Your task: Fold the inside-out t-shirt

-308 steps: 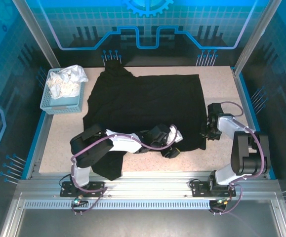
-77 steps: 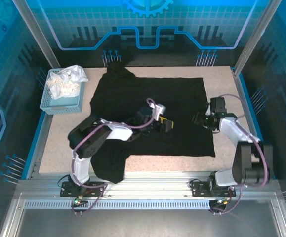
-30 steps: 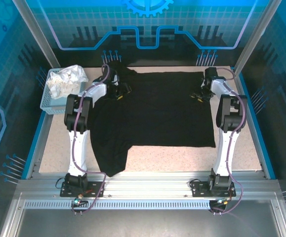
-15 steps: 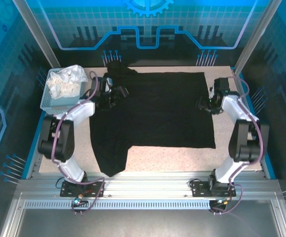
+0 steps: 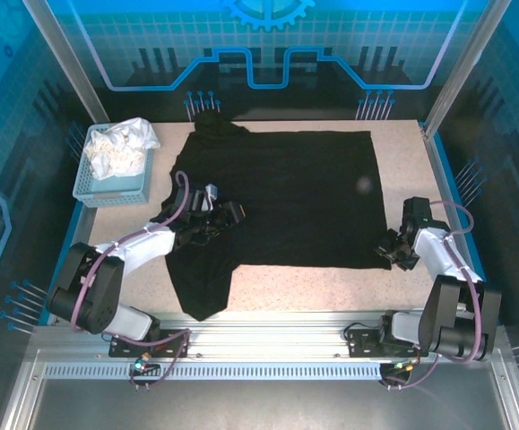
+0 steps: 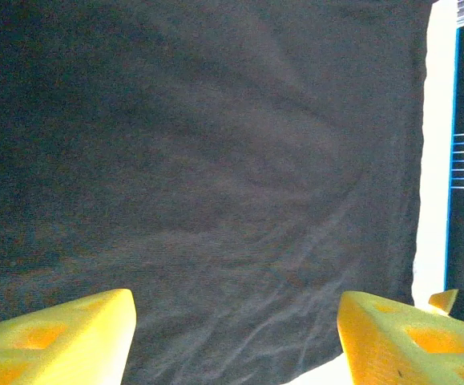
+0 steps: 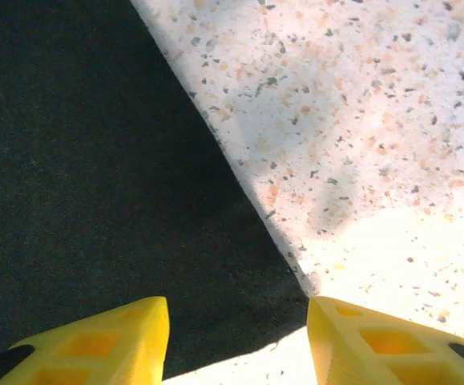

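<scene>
Basket (image 5: 111, 193) far left. The shirt (image 5: 286, 197) lies spread flat on the worktop (image 5: 313, 287). Left gripper (image 5: 230, 213) hovers over its left side, jaws released, empty. Right gripper (image 7: 236, 329) straddles the near right corner, jaws apart, probably not yet pinching. Pinch fabric only at matching edges, then lift evenly

Nothing readable from my cameras: no text, label, brand or number. Inside-out t-shirt (image 5: 286, 197) shows me plain black cloth. Gear emblem (image 5: 268, 21) on back wall, top edge of overhead view: graphic, no letters.
</scene>
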### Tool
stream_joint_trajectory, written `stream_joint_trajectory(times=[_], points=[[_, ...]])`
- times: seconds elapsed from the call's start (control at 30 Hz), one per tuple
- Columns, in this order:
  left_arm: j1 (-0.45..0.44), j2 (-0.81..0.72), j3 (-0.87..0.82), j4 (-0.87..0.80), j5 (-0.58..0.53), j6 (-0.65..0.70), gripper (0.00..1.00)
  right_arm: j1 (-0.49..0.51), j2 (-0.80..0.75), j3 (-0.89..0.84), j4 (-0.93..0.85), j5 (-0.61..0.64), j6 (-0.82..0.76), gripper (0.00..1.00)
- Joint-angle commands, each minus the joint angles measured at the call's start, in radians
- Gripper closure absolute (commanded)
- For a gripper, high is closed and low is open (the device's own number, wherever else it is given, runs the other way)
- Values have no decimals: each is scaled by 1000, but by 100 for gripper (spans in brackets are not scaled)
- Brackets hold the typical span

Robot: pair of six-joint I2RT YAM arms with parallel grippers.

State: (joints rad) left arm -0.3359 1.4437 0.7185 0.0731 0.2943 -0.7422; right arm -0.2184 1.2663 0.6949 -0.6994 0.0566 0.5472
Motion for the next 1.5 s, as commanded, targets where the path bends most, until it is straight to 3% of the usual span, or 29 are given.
stream_joint_trajectory(times=[0.0,0.47,0.67,0.83,1.03,1.27,1.47], points=[[-5,-40,7,-15,4,33,31,-12,7,-30,-34,14,33,51],[-6,-67,-2,-55,11,66,31,-16,125,-32,32,-48,52,57],[-6,-124,-21,-119,5,85,31,-18,145,-29,50,-61,49,70],[-19,-200,-50,-278,-61,116,31,-18,116,-29,55,-73,32,83],[-120,-343,-95,-545,-290,93,34,-15,29,-42,72,-98,-6,100],[-207,-444,-125,-816,-342,-33,35,-15,-76,-82,81,-146,-36,100],[-231,-531,-155,-983,-376,-171,38,-16,-93,-112,121,-241,-42,100]])
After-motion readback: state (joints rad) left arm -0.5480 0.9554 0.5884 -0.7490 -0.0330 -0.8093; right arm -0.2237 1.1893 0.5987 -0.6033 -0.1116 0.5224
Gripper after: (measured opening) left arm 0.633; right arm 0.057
